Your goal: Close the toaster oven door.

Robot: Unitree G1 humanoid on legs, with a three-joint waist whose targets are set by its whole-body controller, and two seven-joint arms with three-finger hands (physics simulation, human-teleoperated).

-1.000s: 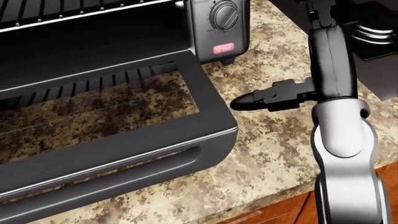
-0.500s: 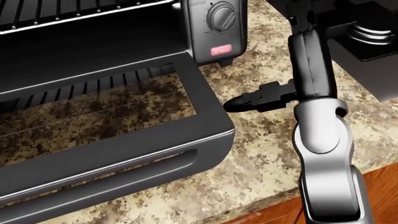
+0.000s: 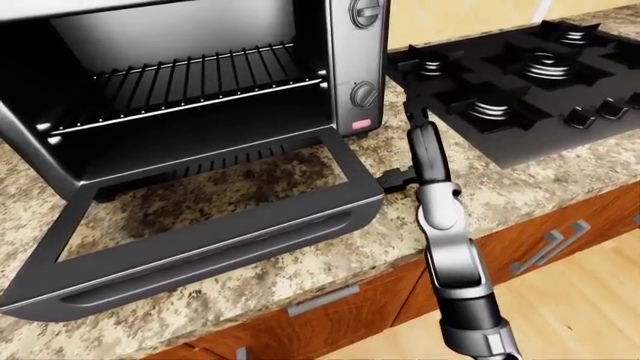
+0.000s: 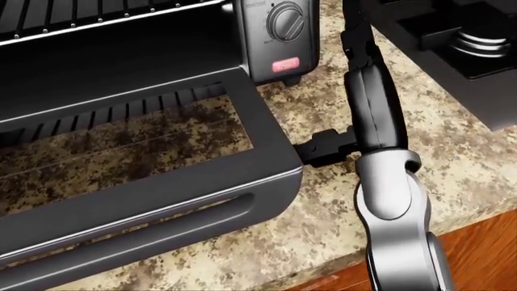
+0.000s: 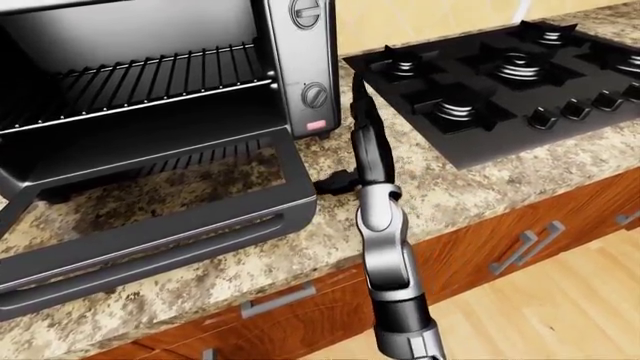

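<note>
The toaster oven (image 3: 200, 82) stands on the granite counter with its door (image 3: 200, 225) folded down flat and its wire rack (image 3: 190, 82) showing inside. The door's handle (image 4: 137, 233) runs along its near edge. My right hand (image 4: 368, 91) lies along the door's right side, black fingers stretched toward the top of the head view. Its thumb (image 4: 317, 148) sticks out to the left and meets the door's right edge near the corner. The hand is open and holds nothing. My left hand is not in view.
The oven's control panel, with knobs (image 4: 286, 21) and a pink button (image 4: 286, 64), is just left of my hand. A black gas cooktop (image 3: 520, 82) lies to the right on the counter. Wooden cabinets with metal handles (image 3: 545, 247) are below the counter's edge.
My right arm has swung left toward the door. The thumb, which stood apart from the door's right edge, now touches it.
</note>
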